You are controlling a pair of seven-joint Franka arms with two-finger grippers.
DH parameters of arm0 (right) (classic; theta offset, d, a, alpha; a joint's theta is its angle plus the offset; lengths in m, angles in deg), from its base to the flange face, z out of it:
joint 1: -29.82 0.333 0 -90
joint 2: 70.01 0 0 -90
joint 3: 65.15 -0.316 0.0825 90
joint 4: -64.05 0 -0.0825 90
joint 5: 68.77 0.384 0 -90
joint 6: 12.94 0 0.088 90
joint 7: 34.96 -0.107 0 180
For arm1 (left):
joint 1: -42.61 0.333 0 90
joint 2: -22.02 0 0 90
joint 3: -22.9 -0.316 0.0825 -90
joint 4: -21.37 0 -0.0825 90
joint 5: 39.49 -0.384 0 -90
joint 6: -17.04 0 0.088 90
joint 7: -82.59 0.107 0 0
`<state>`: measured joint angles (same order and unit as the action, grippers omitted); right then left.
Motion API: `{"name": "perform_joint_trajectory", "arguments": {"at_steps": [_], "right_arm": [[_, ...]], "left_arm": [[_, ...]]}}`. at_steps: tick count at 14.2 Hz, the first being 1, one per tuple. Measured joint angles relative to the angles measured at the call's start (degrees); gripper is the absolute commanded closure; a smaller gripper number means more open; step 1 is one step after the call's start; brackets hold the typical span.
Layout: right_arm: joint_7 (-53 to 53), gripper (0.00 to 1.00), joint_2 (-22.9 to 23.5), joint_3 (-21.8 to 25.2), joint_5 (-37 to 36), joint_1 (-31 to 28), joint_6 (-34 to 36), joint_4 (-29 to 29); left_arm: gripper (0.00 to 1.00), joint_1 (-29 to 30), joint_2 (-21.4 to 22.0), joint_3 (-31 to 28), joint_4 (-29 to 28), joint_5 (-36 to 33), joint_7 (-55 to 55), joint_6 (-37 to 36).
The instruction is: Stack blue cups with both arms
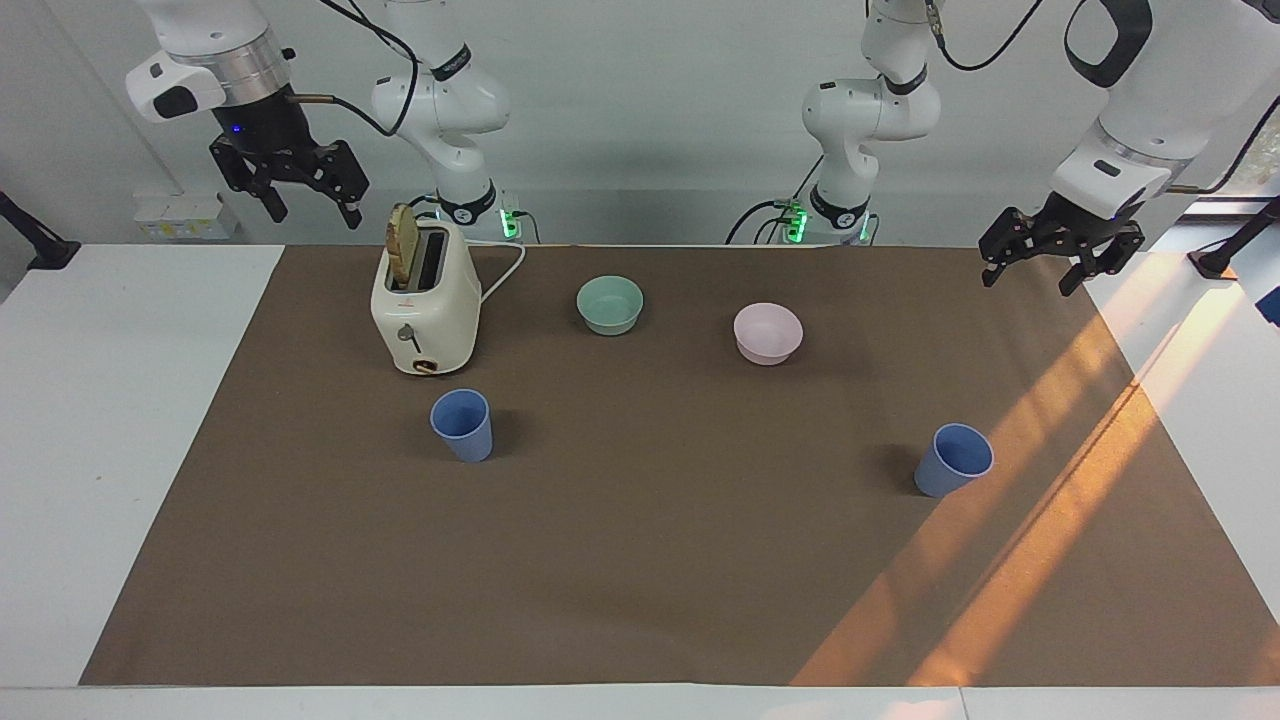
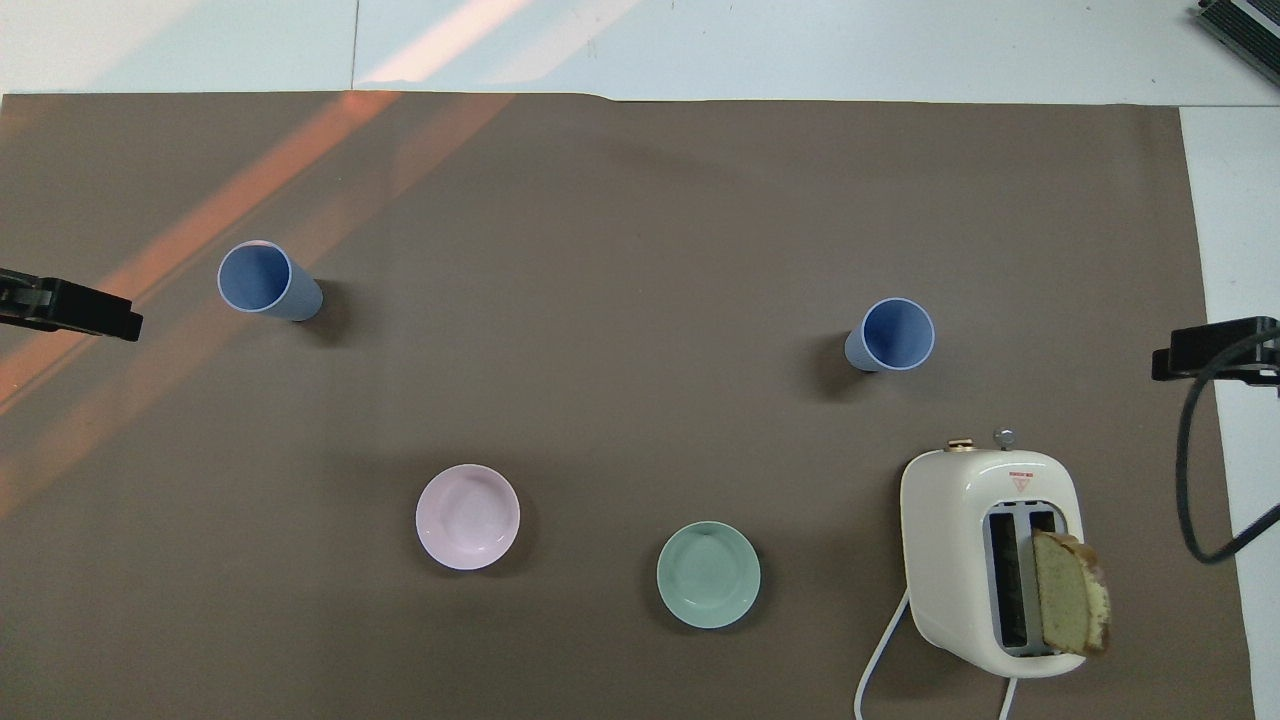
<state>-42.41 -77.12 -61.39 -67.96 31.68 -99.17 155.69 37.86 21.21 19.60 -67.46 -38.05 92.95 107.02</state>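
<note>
Two blue cups stand upright and apart on the brown mat. One cup (image 1: 462, 424) (image 2: 892, 336) is toward the right arm's end, just farther from the robots than the toaster. The other cup (image 1: 955, 460) (image 2: 268, 281) is toward the left arm's end. My right gripper (image 1: 312, 208) hangs open and empty high over the table's edge beside the toaster; only its tip (image 2: 1190, 355) shows from overhead. My left gripper (image 1: 1028, 278) is open and empty over the mat's corner near the robots, its tip (image 2: 100, 315) beside the second cup.
A cream toaster (image 1: 425, 310) holding a bread slice (image 1: 403, 245) stands near the right arm's base, its cord trailing toward the robots. A mint-green bowl (image 1: 610, 303) and a pale pink bowl (image 1: 768, 332) sit between the cups and the robots.
</note>
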Motion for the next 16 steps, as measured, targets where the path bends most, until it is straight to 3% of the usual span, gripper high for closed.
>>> {"name": "perform_joint_trajectory", "arguments": {"at_steps": [16], "right_arm": [[0.0, 0.0, 0.0, 0.0, 0.0, 0.0, 0.0, 0.0]], "left_arm": [[0.0, 0.0, 0.0, 0.2, 0.0, 0.0, 0.8, 0.0]]}}
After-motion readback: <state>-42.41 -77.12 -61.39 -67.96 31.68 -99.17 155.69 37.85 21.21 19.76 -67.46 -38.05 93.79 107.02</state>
